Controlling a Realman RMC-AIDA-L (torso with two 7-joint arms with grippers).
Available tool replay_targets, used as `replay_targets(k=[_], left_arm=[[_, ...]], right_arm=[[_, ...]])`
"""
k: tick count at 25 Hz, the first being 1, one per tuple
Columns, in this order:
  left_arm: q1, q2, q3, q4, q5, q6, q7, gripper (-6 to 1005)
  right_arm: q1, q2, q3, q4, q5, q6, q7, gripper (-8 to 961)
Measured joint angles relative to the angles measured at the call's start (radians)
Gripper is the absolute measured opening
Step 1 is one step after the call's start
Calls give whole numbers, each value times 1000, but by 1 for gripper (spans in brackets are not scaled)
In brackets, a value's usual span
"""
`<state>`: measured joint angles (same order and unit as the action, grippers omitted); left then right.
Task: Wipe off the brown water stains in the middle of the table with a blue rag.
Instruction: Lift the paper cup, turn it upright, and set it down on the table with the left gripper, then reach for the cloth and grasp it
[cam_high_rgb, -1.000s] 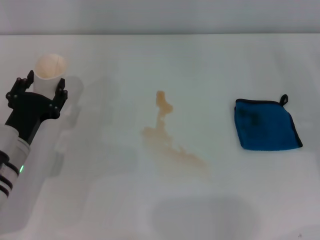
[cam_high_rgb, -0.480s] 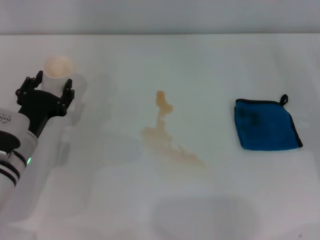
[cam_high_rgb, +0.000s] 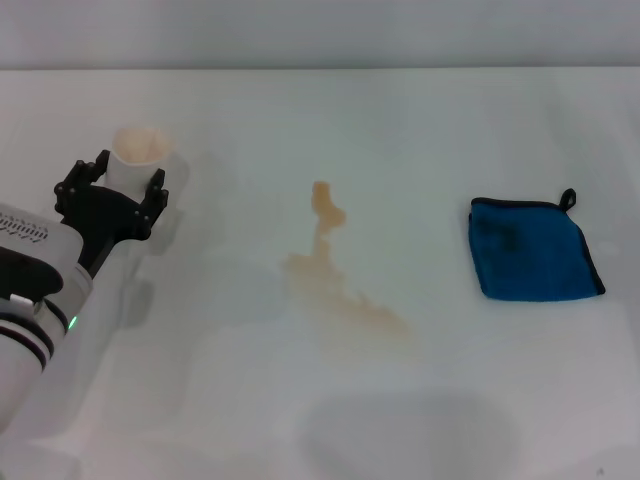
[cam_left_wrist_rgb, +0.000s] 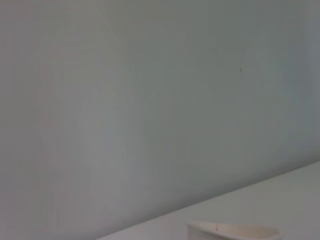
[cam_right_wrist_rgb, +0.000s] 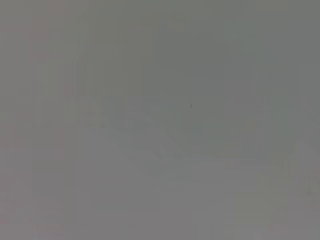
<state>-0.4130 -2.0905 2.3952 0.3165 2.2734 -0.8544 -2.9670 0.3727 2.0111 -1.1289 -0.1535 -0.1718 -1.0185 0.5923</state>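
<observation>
The brown water stains run as a pale orange-brown streak across the middle of the white table. To the right lies the blue rag, folded flat, its black loop at the far corner. At the left, my left gripper is shut on a white cup, held upright well to the left of the stains. The cup's rim shows in the left wrist view. My right gripper is out of view.
A soft shadow lies on the table near the front edge below the stains. The table's far edge meets a grey wall. The right wrist view shows only plain grey.
My left arm has carried the white cup to the right and slightly nearer, towards the table's middle. The stains and the rag have not moved.
</observation>
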Motion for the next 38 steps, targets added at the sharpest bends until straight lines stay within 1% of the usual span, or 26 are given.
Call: replay_targets(k=[6, 13, 16, 17, 18, 21, 27, 32, 38], left_arm=[[9, -2, 13, -3, -2, 0, -3, 697], [34, -4, 17, 4, -3, 0, -3, 702], [44, -5, 34, 7, -4, -4, -3, 705], [44, -5, 34, 7, -4, -4, -3, 739], [56, -5, 56, 22, -5, -11, -1, 773], [74, -4, 63, 37, -7, -13, 2, 876], [109, -4, 63, 60, -34, -16, 2, 877], [158, -2, 67, 84, -36, -52, 3, 877], [207, 0, 120, 98, -35, -140, -3, 876]], right_arm=[[0, 0, 0, 1, 0, 0, 0, 746], [-1, 0, 0, -2, 0, 0, 3, 746], [-2, 0, 0, -3, 0, 0, 3, 745], [-2, 0, 0, -3, 0, 0, 3, 745], [-3, 0, 0, -3, 0, 0, 3, 745], [-3, 0, 0, -3, 0, -1, 3, 745], [-4, 0, 0, -3, 0, -4, 3, 745], [-6, 0, 0, -3, 0, -6, 2, 745], [-8, 0, 0, -3, -3, -8, 3, 745]])
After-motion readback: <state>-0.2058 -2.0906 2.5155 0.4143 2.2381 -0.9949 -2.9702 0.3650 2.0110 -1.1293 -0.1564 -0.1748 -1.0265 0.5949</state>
